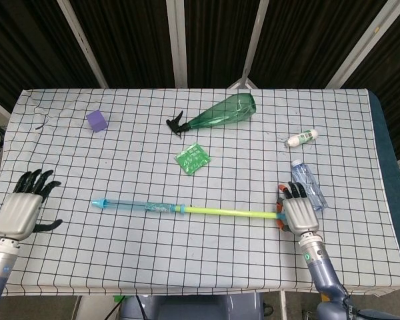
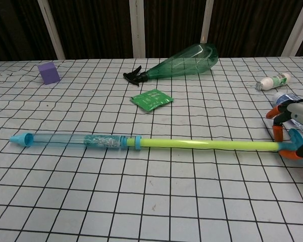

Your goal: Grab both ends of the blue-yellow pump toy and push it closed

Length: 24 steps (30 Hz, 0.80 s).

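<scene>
The pump toy lies stretched out across the table: a clear blue barrel (image 1: 137, 206) (image 2: 73, 140) with a blue tip on the left, and a yellow rod (image 1: 230, 213) (image 2: 207, 145) running right to a blue handle (image 2: 281, 142). My right hand (image 1: 297, 212) (image 2: 299, 128) grips that blue handle at the toy's right end. My left hand (image 1: 23, 209) hovers over the table's left side with fingers spread, well left of the blue tip (image 1: 97, 202) and holding nothing. The chest view does not show the left hand.
A green spray bottle (image 1: 217, 114) lies at the back centre, a green packet (image 1: 193, 158) in front of it. A purple cube (image 1: 97, 121) sits back left. A small white bottle (image 1: 301, 139) and a clear water bottle (image 1: 309, 183) lie near my right hand.
</scene>
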### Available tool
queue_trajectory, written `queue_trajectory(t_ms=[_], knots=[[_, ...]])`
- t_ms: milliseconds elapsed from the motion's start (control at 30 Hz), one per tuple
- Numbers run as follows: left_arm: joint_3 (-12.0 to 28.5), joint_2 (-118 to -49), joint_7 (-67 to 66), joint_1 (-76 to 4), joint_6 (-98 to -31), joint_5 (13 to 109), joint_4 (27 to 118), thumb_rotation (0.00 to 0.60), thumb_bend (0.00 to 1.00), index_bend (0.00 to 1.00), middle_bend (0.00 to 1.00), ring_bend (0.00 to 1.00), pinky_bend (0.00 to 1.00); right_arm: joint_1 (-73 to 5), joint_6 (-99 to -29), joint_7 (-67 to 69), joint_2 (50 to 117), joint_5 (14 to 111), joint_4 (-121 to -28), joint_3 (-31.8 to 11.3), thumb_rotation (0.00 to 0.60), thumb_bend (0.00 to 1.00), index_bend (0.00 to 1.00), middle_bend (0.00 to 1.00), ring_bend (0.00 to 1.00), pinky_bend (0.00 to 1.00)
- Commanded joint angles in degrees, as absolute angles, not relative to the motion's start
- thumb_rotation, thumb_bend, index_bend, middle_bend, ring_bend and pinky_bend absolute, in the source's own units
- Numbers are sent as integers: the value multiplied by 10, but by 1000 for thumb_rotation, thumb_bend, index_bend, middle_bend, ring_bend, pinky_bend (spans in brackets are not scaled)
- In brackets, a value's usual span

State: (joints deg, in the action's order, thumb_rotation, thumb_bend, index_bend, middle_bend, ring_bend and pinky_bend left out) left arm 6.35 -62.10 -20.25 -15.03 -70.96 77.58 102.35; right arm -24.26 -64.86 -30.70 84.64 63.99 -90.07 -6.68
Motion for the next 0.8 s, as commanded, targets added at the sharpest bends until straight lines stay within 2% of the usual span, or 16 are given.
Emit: queue_trajectory(t_ms=[33,233,500,800], knots=[[89,-640,-266,-204,-645,710,1019,600,217,341,109,0,0,-242,-648,-304,844,640,-903,-65,600,415,676,188,0,0],[96,-699,-343,-260,-595,642,987,600,274,391,119,0,0,-243,-647,-302,839,639,-903,-63,600,416,676,189,0,0],[96,-781,-395,-304,-576,580,929,600,309,405,123,0,0,-243,-648,-300,836,638,-904,-60,600,415,676,188,0,0],[84,-826,-418,-329,-572,552,905,600,323,438,131,0,0,-244,-650,-296,835,638,-904,-59,600,419,676,189,0,0]])
